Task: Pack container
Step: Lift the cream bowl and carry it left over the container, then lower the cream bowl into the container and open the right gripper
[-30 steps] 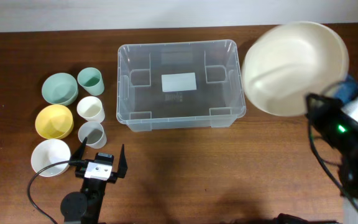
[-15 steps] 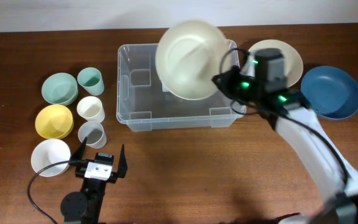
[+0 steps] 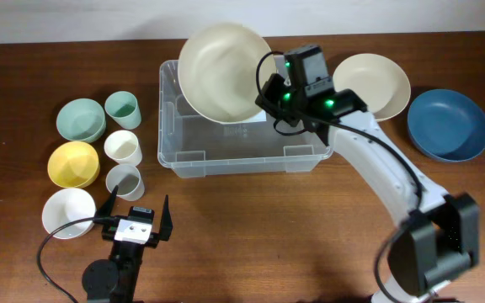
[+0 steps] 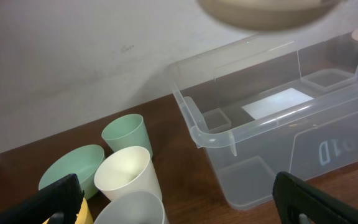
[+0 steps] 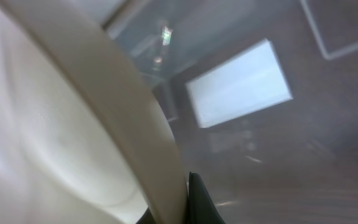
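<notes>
Dark wooden bench (image 3: 251, 236), pale wall behind. Container (image 3: 242, 162) sits open at the far middle, nothing inside but its white label (image 4: 277, 102). Right fingers (image 5: 196, 204) pinch the rim of a large cream bowl (image 3: 221, 71), tilted above the container's far left part. Left fingers (image 4: 319, 198) are spread wide and empty, in front of the container's left corner. Cups (image 3: 123, 150) and small bowls (image 3: 74, 164) stand left of the container; cream plate (image 3: 381, 80) and blue plate (image 3: 449, 124) lie right of it. I judge this as placing the first item. Next: level the bowl, lower it between the walls, release. It is wide, so I watch rim clearance.
</notes>
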